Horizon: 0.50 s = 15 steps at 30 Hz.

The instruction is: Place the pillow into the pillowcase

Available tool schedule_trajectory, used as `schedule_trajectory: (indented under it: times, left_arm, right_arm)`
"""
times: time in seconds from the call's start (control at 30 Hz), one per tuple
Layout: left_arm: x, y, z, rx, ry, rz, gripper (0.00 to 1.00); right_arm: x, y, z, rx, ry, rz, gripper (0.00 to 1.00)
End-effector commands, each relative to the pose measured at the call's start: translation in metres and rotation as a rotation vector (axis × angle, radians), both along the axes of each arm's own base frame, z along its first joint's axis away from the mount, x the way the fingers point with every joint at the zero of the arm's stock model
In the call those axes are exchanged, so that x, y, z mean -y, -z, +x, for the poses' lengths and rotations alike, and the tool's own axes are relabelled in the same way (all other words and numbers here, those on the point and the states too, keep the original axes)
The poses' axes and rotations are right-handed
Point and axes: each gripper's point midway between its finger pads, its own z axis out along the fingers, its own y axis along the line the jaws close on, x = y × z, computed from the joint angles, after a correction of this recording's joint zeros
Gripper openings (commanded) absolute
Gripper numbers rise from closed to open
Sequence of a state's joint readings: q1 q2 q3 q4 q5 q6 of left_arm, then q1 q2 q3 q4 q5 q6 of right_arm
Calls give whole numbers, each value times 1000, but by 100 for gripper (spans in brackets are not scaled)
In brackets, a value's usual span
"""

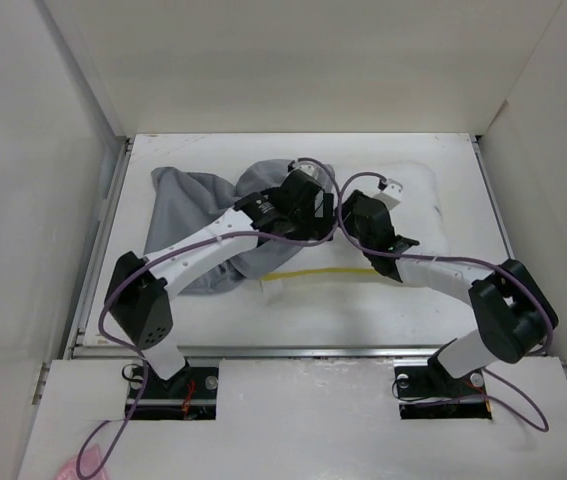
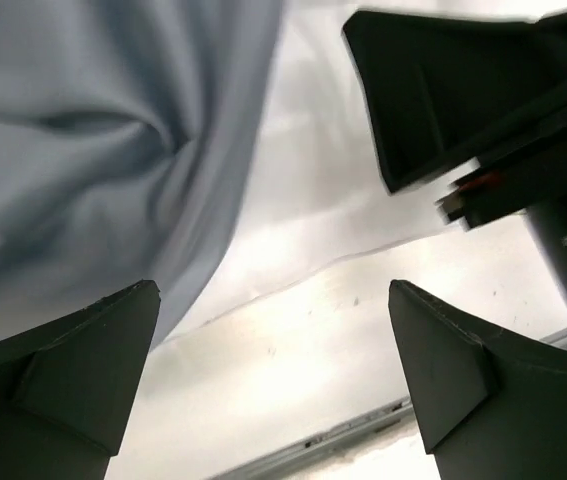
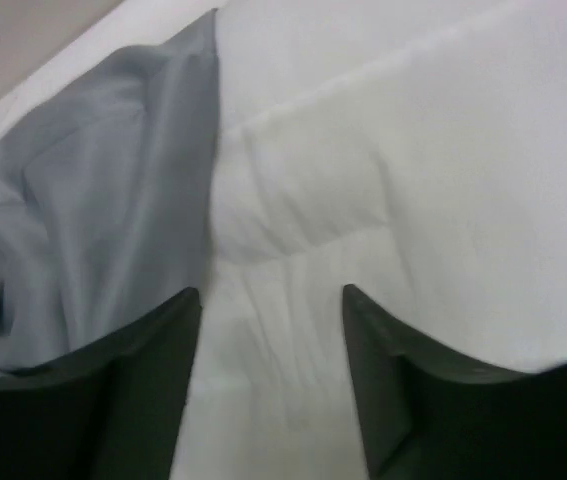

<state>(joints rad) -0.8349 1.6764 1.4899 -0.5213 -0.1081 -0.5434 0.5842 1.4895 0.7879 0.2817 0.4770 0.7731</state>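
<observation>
The grey pillowcase lies crumpled at the table's left middle. The white pillow lies to its right, with its yellow trim along the near edge. My left gripper is over the seam where the pillowcase meets the pillow. In the left wrist view it is open wide and empty, with grey cloth at upper left and white pillow beyond. My right gripper is close beside it. In the right wrist view it is open just above the pillow, with the pillowcase edge beside its left finger.
White walls enclose the table on the left, back and right. A metal rail runs along the near edge. Purple cables loop over both wrists. The right gripper's black body is close in the left wrist view.
</observation>
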Motion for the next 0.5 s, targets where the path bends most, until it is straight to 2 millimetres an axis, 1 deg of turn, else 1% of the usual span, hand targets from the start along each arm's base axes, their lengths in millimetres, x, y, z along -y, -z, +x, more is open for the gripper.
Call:
schedule_trajectory:
  times: [0.0, 0.03, 0.07, 0.1, 0.13, 0.17, 0.2, 0.23, 0.27, 0.3, 0.33, 0.37, 0.4, 0.43, 0.47]
  left_arm:
    - [-22, -21, -17, 19, -109, -75, 100]
    - [-34, -22, -20, 27, -150, -65, 100]
    - [-43, -40, -29, 59, -174, -111, 100]
    - [-59, -23, -39, 32, -208, -81, 100]
    - [-72, -18, -45, 22, -269, -89, 100]
    - [-85, -29, -54, 39, -302, -131, 100]
    - [-99, -5, -67, -1, -324, -101, 100]
    - [-107, 2, -75, -19, -347, -106, 100]
    - [-115, 10, -81, -28, -376, -115, 100]
    - [-126, 24, -95, -52, -414, -148, 100]
    - [-129, 30, -102, -65, -422, -171, 100]
    - [-135, 40, -111, -76, -434, -212, 100]
    - [-134, 32, -113, -70, -425, -242, 100]
    - [-138, 44, -117, -80, -441, -252, 100]
    - [-140, 46, -118, -74, -440, -263, 100]
  right_arm:
    - [-19, -44, 13, 125, -45, -39, 69]
    - [-18, -41, 11, 109, -72, -98, 83]
    - [-19, -39, 10, 100, -103, -143, 98]
    - [-25, -46, 10, 104, -149, -169, 100]
    - [-20, -32, 4, 38, -161, -221, 100]
    - [-20, -32, 0, 44, -231, -310, 100]
    - [-32, -35, -9, 46, -295, -332, 100]
    - [-37, -29, -21, 29, -349, -372, 100]
    - [-45, -37, -34, 70, -432, -426, 100]
    - [-55, -28, -56, 69, -495, -519, 100]
    - [-67, -28, -67, 82, -571, -547, 100]
    - [-81, -19, -89, 71, -664, -596, 100]
    - [-77, -6, -91, 44, -686, -643, 100]
    - [-89, 0, -101, 52, -755, -667, 100]
    - [-99, 11, -117, 43, -787, -709, 100]
